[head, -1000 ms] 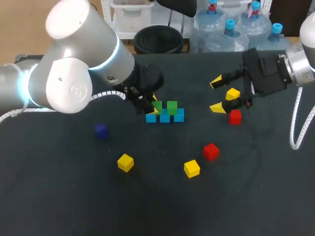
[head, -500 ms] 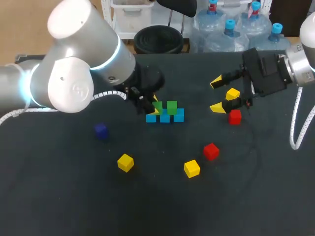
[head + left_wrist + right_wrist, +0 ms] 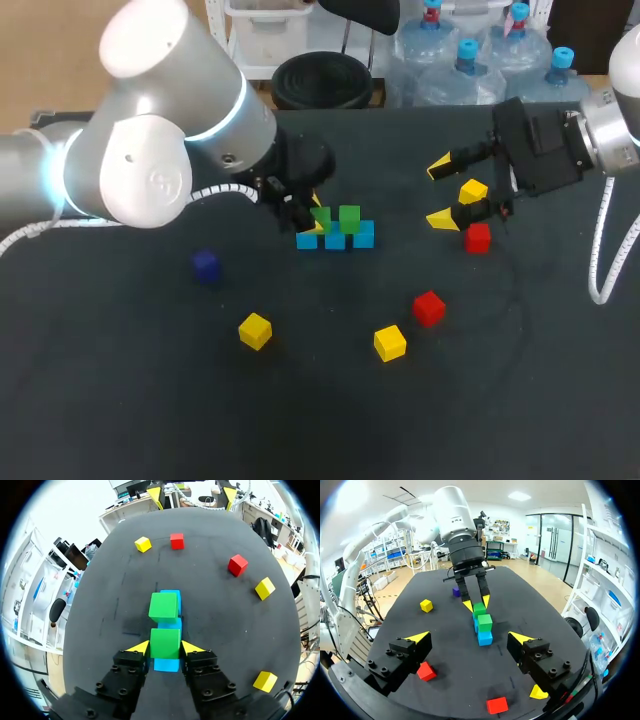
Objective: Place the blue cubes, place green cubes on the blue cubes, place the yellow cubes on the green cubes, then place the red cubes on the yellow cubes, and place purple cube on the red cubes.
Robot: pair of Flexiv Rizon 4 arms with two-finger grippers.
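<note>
Three blue cubes (image 3: 335, 239) lie in a row mid-table, with two green cubes on top. My left gripper (image 3: 316, 214) is shut on the nearer green cube (image 3: 165, 642), which rests on the blue row (image 3: 167, 664); the other green cube (image 3: 163, 606) sits just ahead of it. My right gripper (image 3: 440, 193) hangs open at the right, with a yellow cube (image 3: 473, 190) and a red cube (image 3: 478, 238) beside it. Nothing sits between its fingers (image 3: 417, 638). In the right wrist view the stack (image 3: 484, 623) is ahead of them.
Loose on the table are a purple cube (image 3: 206, 265) at the left, two yellow cubes (image 3: 255, 330) (image 3: 390, 342) toward the front, and a red cube (image 3: 428, 307). My large left arm (image 3: 150, 150) covers the back left.
</note>
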